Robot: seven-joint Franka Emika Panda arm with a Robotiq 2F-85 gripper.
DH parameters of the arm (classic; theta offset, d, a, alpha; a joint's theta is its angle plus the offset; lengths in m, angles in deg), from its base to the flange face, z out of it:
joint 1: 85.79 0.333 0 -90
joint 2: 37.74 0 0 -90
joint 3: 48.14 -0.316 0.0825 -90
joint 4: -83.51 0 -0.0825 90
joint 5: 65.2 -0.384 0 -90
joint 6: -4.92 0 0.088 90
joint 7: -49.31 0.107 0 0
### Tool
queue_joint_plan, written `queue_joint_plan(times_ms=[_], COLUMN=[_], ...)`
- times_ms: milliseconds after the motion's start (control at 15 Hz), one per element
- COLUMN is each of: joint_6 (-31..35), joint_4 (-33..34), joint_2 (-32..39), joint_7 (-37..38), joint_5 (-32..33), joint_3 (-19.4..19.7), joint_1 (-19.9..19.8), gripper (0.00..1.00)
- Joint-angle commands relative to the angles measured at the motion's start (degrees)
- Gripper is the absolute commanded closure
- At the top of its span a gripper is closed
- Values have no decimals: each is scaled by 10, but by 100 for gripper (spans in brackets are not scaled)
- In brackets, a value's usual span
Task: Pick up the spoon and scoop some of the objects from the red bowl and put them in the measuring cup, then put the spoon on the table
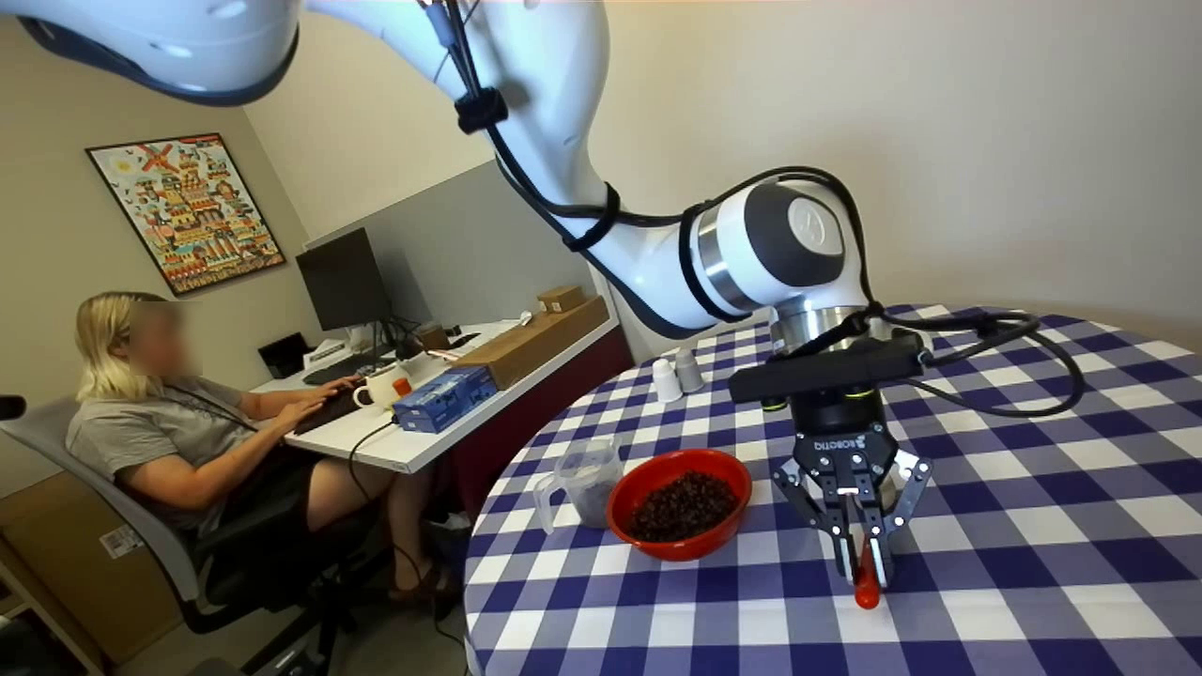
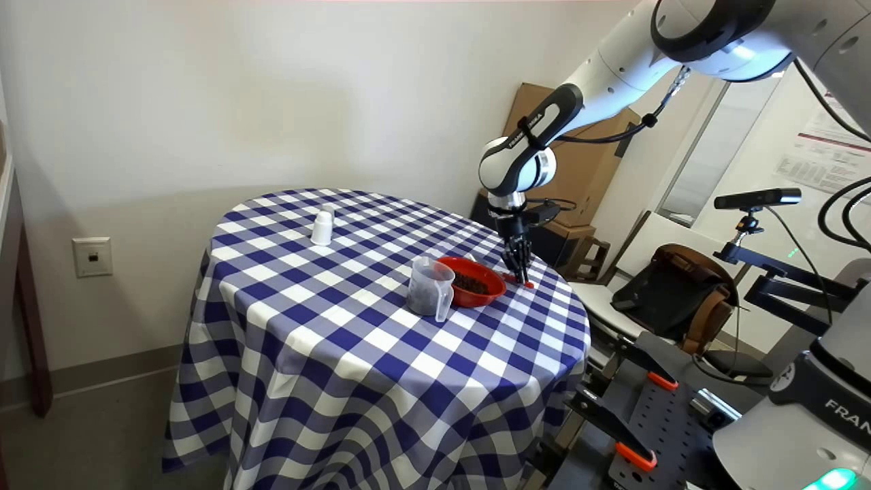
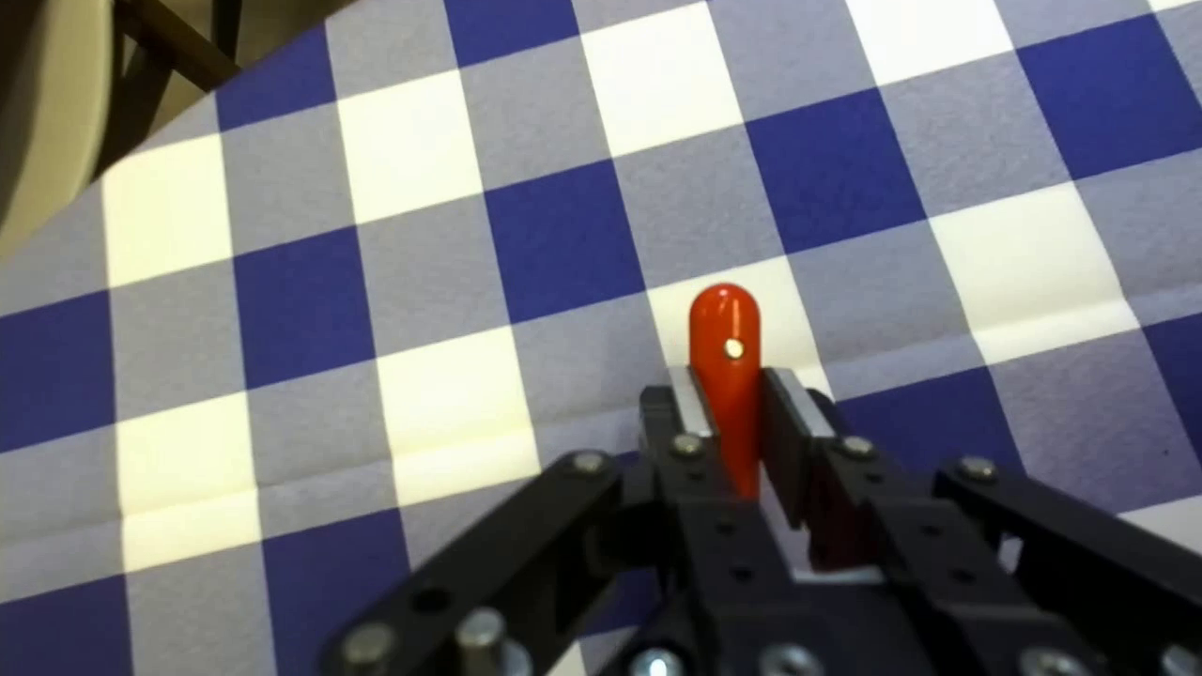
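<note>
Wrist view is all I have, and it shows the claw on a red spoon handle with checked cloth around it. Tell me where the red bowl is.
Observer: The red bowl stands on the table between the claw and the measuring cup, as both exterior views show.
Operator: Tell me what it holds.
Observer: A heap of small dark pieces.
Operator: Name something else standing on the table.
Observer: In an exterior view, what look like a white shaker and a grey shaker stand side by side beyond the bowl.
</note>
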Motion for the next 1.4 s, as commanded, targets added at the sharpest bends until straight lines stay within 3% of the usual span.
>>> queue_joint_plan(times_ms=[0, 67, 133, 400, 600, 733, 1067, 1333], joint_6=[3, 4, 3, 6, 28, 53, 90, 94], joint_4=[27, 26, 27, 16, -19, -49, -123, -212], joint_2=[24, 23, 23, 2, -57, -115, -258, -375], joint_7=[-24, -25, -25, -29, -25, -10, 35, 57], joint_5=[-19, -18, -19, -41, -80, -93, -75, -70], joint_3=[-4, -4, -5, -13, -18, -10, 14, 4], joint_1=[-3, -2, -2, -14, -24, -20, 13, 52], gripper=[90, 56, 54, 26, 5, 0, 0, 0])
